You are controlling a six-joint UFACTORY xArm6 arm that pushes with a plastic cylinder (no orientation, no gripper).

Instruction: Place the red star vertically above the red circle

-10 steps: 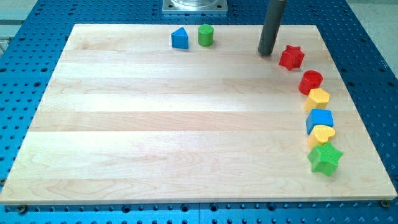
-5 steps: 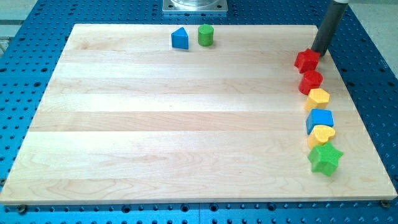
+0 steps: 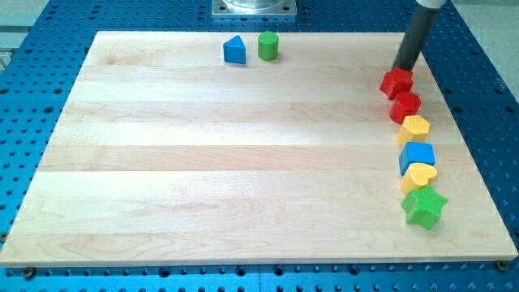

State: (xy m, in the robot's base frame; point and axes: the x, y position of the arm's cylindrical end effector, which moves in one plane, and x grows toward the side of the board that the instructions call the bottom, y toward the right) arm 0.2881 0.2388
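The red star lies near the board's right edge, just above and slightly left of the red circle, touching or nearly touching it. My tip stands at the star's upper edge, right against it. The dark rod rises from there to the view's top right.
Below the red circle runs a column of blocks: a yellow hexagon, a blue cube, a yellow heart and a green star. A blue triangular block and a green cylinder sit at the board's top.
The red star was pushed right and down to sit just above the red circle. My tip moved from the star's left to its right, then shifted left to its upper edge.
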